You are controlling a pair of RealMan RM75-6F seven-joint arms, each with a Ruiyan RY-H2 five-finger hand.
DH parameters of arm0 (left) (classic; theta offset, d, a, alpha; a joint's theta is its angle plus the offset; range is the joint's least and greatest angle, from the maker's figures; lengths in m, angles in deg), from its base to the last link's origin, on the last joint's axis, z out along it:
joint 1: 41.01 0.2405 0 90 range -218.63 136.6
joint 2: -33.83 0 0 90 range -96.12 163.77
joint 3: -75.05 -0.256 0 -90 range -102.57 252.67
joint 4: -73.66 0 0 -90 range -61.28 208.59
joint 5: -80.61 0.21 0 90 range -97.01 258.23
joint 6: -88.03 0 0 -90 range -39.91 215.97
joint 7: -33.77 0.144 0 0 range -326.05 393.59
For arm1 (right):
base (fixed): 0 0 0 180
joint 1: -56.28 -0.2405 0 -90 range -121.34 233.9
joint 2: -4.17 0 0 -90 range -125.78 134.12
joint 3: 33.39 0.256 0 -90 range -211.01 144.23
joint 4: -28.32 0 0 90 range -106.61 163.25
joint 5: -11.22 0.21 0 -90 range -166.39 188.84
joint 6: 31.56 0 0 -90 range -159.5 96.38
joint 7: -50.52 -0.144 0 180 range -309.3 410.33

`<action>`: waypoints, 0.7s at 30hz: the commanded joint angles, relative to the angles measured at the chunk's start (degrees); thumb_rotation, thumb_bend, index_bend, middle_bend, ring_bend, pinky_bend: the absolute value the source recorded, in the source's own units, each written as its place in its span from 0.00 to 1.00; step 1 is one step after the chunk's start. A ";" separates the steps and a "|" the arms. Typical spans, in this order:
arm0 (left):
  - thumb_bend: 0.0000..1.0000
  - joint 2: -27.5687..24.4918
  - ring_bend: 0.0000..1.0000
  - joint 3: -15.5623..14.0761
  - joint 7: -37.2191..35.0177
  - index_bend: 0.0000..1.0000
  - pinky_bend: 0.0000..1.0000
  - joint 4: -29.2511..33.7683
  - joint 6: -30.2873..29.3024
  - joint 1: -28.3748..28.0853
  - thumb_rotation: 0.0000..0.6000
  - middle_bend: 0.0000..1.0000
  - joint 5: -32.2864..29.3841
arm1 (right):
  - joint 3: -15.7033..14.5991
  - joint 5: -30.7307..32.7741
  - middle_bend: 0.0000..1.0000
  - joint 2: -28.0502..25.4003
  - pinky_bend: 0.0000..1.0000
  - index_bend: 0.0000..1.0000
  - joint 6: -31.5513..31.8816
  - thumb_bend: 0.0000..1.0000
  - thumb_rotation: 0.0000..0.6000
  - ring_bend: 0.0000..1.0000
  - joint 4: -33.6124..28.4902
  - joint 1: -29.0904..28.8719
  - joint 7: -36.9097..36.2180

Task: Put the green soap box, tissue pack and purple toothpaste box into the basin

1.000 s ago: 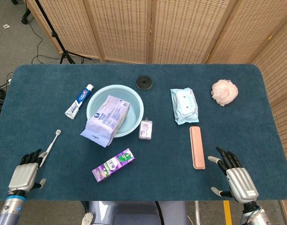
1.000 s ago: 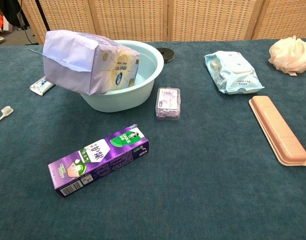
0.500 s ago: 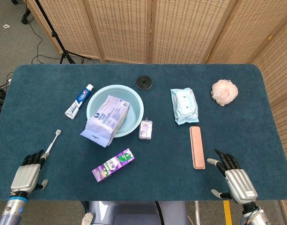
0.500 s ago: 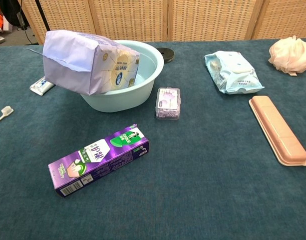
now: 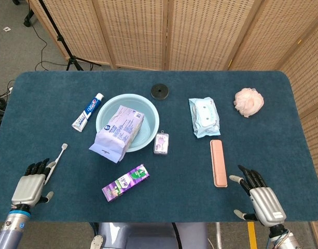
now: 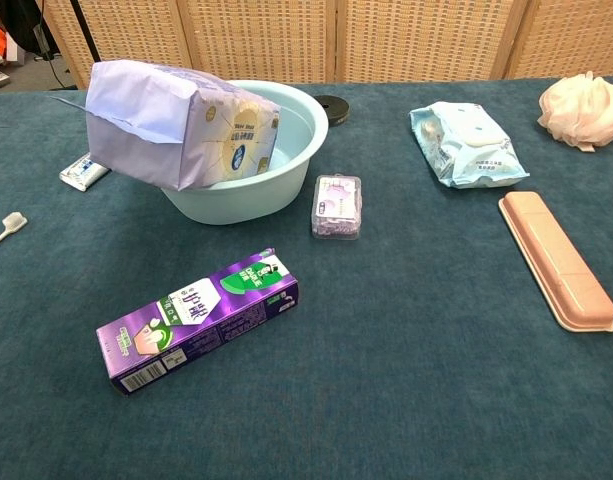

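Observation:
The pale blue basin (image 5: 149, 117) stands left of the table's middle. The lilac tissue pack (image 5: 119, 133) lies slanted in it, its near end hanging over the rim; the chest view shows this pack (image 6: 171, 125) resting on the basin wall (image 6: 248, 196). The purple toothpaste box (image 5: 125, 182) lies flat on the cloth in front of the basin. A small clear soap case (image 5: 161, 143) with purplish contents sits just right of the basin; I see no green box. My left hand (image 5: 30, 182) and right hand (image 5: 260, 197) hover near the front corners, fingers apart and empty.
A toothpaste tube (image 5: 87, 112) and a toothbrush (image 5: 57, 158) lie left of the basin. Behind it is a black disc (image 5: 159, 91). To the right are a wet-wipes pack (image 5: 204, 117), a pink loofah (image 5: 248, 101) and a pink oblong case (image 5: 218, 162).
My left hand has edged slightly forward along the toothbrush handle. My right hand has slipped a little toward the near edge. No object has moved.

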 commanded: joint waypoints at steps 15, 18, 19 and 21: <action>0.29 1.47 0.00 1.95 5.69 0.11 0.00 5.50 1.90 -4.27 1.00 0.00 -7.38 | 1.00 -0.38 0.00 -0.94 0.02 0.19 -0.09 0.10 1.00 0.00 -0.15 0.72 -1.35; 0.29 3.21 0.00 2.96 7.93 0.12 0.00 7.56 -0.54 -4.78 1.00 0.00 -9.17 | 1.16 -0.40 0.00 -1.07 0.02 0.19 -0.06 0.10 1.00 0.00 -0.14 0.86 -1.66; 0.29 3.89 0.00 3.24 8.75 0.12 0.00 8.41 -1.25 -4.99 1.00 0.00 -10.02 | 1.22 -0.45 0.00 -1.09 0.02 0.19 -0.07 0.10 1.00 0.00 -0.16 0.89 -1.77; 0.29 5.02 0.00 3.65 9.98 0.12 0.00 10.00 -2.23 -5.38 1.00 0.00 -11.71 | 1.33 -0.53 0.00 -1.17 0.02 0.19 -0.05 0.10 1.00 0.00 -0.17 0.94 -2.03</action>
